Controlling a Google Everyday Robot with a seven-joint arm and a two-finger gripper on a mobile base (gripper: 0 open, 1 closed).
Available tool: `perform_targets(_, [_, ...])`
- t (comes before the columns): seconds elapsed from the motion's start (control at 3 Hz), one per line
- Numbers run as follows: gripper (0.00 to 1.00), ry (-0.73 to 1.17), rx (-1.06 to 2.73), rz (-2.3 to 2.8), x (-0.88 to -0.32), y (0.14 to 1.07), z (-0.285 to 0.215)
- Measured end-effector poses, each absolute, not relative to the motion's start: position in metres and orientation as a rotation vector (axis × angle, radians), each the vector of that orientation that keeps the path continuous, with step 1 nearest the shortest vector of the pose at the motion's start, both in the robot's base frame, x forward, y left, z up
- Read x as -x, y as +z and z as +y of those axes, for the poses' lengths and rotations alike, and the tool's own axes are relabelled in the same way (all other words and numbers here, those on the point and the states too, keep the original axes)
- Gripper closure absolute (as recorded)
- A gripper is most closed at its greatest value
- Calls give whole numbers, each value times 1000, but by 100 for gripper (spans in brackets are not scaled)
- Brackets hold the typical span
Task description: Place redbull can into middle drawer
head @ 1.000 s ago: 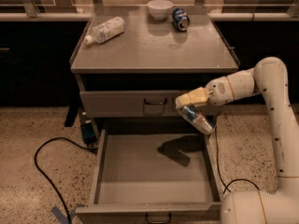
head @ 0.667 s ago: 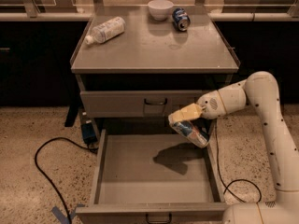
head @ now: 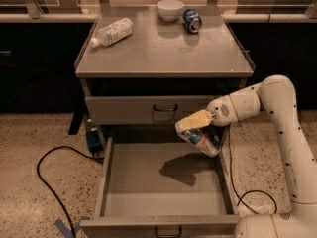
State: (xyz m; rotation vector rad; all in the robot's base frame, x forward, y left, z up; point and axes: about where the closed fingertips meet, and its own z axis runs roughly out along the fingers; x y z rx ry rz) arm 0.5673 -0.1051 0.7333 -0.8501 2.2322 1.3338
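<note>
We note the gripper point(head: 186, 130) over the right side of the open middle drawer point(head: 105, 181), fingers clamped on the redbull can point(head: 202, 142). The can is tilted and held clear above the drawer floor. On the cabinet top point(head: 163, 53) are a plastic bottle point(head: 112, 32) lying down, a white bowl point(head: 170, 9) and a dark blue can point(head: 191, 20).

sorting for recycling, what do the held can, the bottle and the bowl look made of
The redbull can, held tilted in the gripper over the open middle drawer: likely thin metal, silver-blue sheen. The bottle, lying on the cabinet top: clear plastic, see-through with a label. The bowl: white, smooth, ceramic or plastic; cannot tell.
</note>
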Motion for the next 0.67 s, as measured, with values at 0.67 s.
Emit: perform_targets(0.67, [100,1338,777,2219,-571,654,-102])
